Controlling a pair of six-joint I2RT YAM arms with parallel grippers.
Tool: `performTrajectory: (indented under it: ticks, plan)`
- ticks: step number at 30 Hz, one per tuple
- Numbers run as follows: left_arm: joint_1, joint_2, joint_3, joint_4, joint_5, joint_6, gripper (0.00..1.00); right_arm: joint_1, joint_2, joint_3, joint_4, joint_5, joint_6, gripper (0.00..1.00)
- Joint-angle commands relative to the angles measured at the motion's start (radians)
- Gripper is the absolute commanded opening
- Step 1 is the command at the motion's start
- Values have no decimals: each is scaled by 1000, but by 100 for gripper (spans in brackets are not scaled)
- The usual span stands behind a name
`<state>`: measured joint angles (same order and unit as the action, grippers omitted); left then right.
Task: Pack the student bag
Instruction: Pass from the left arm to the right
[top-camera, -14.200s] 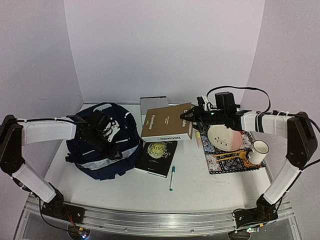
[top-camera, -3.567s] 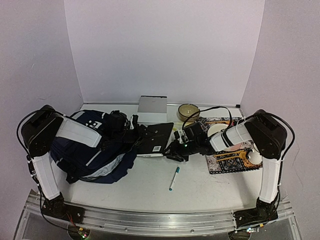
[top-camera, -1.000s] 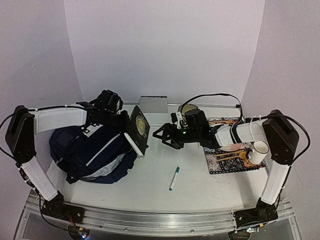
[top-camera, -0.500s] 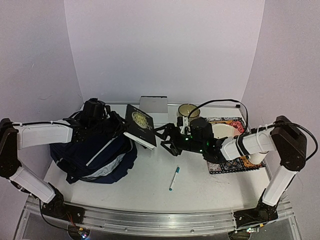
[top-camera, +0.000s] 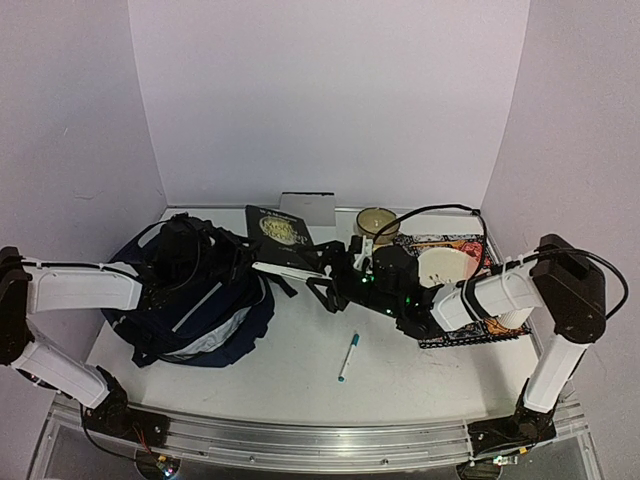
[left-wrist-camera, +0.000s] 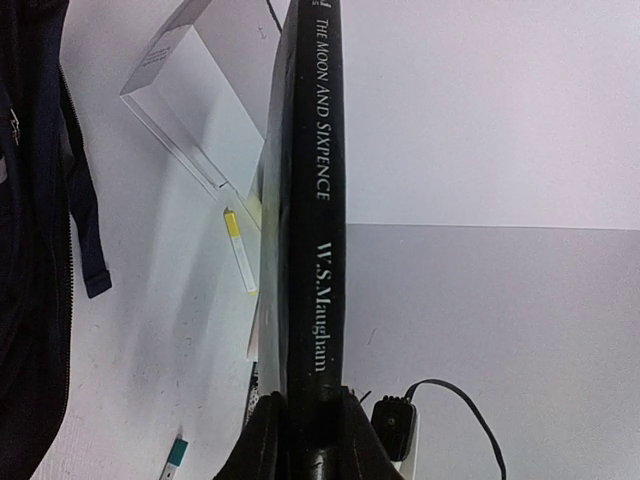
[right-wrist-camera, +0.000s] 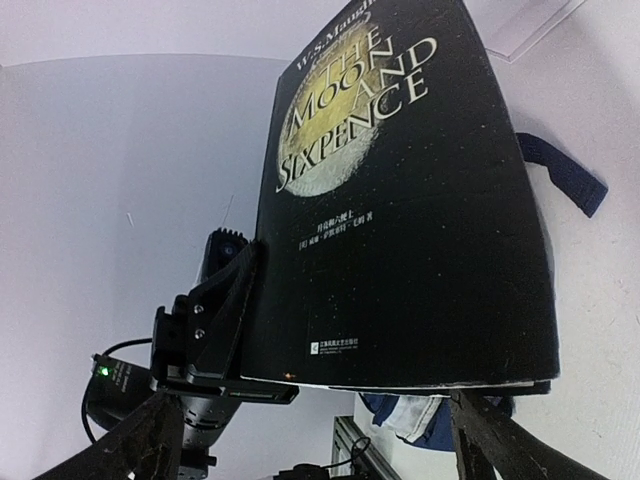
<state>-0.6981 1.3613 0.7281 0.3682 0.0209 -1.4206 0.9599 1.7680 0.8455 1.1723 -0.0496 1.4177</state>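
The student bag (top-camera: 195, 305), dark navy with pale stripes, lies at the left of the table. My left gripper (top-camera: 252, 264) is shut on the spine end of a black book, "The Moon and Sixpence" (top-camera: 281, 238), holding it in the air just right of the bag. In the left wrist view the spine (left-wrist-camera: 312, 200) runs straight up out of the gripper (left-wrist-camera: 305, 430), with the bag (left-wrist-camera: 25, 250) at the left edge. My right gripper (top-camera: 325, 284) is open beside the book's right edge. Its wrist view shows the cover (right-wrist-camera: 400, 200), with both fingers (right-wrist-camera: 140, 440) spread wide below it.
A teal-capped pen (top-camera: 347, 357) lies in front of the right gripper. A white box (top-camera: 307, 207) and a glass cup (top-camera: 377, 222) stand at the back. A pink-and-white plate (top-camera: 445, 268) rests on a patterned mat (top-camera: 455, 330). A yellow marker (left-wrist-camera: 238, 250) lies near the box.
The left arm has drawn back toward the bag and tipped the book from standing on edge to cover-up. The right gripper has opened wider and followed the book to the left.
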Motion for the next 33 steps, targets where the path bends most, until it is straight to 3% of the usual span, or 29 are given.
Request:
performTrajectory:
  ticks: [1,17,33]
  plan:
    - [-24,-99,5,292,-81,-68,0,13,31,50,95,70,54,93]
    - [-26,-178,-27,324,-173,-3,0,65,7,67,59,143,40,89]
    - [-63,-218,-63,330,-126,-54,0,47,68,142,239,212,-21,87]
